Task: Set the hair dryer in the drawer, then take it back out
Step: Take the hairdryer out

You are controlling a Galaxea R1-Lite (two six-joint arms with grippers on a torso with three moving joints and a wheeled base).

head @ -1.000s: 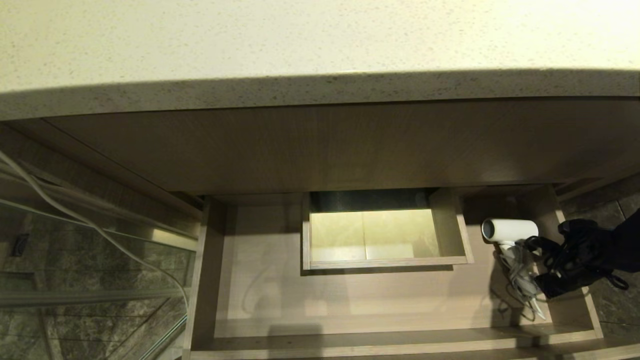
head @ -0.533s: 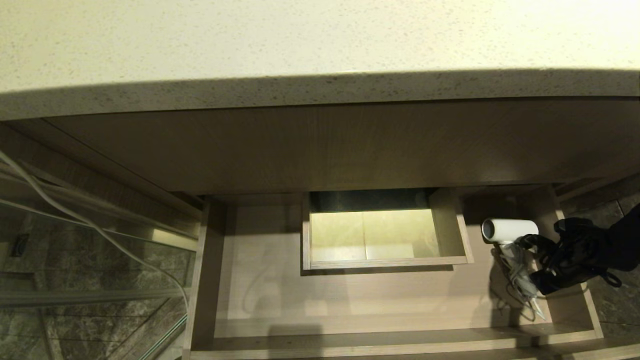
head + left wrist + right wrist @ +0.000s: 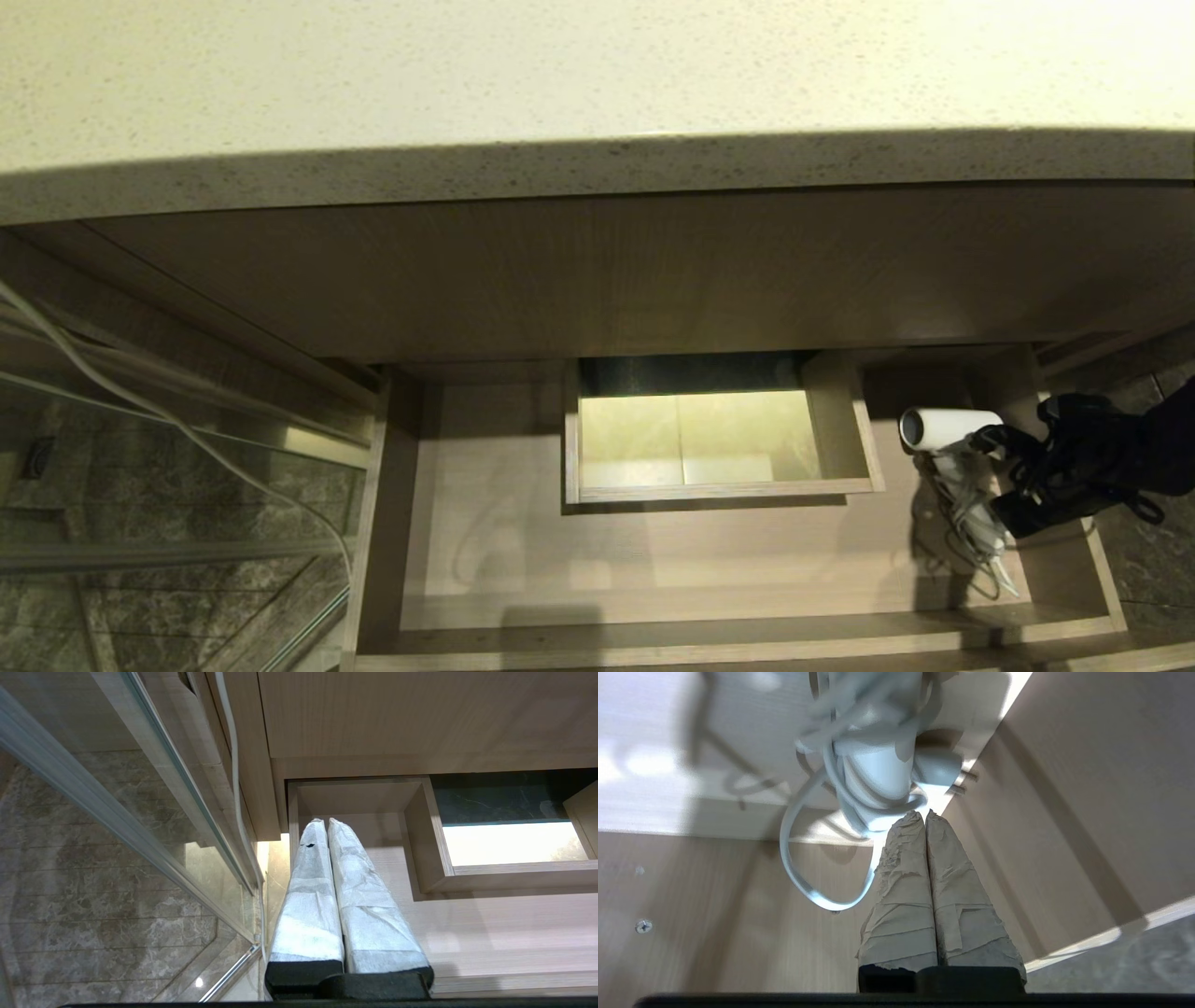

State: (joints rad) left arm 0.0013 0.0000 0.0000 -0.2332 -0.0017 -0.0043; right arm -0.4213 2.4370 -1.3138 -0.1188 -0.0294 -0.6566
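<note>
The white hair dryer [image 3: 952, 429] lies in the right end of the open drawer [image 3: 653, 551], its dark mouth facing left and its cord bundled round the handle [image 3: 878, 779]. My right gripper [image 3: 1008, 476] reaches in over the drawer's right wall, just right of the dryer. In the right wrist view it [image 3: 926, 813] is shut with nothing between its taped fingers [image 3: 901, 896], and the tips are right at the cord-wound handle end. My left gripper [image 3: 327, 820] is shut and hangs still in front of the drawer, pointing toward its left rear corner [image 3: 299, 798].
A pale speckled countertop [image 3: 560, 75] and a tall wood-grain panel [image 3: 607, 280] overhang the drawer's rear. A boxed notch [image 3: 709, 439] takes up the drawer's middle rear. A glass panel [image 3: 140, 467] with a white cable [image 3: 187, 429] stands at the left. Dark stone floor [image 3: 1148, 560] lies at the right.
My right gripper has crept a little toward the drawer's rear alongside the hair dryer. The dryer, the drawer and the left arm have stayed put.
</note>
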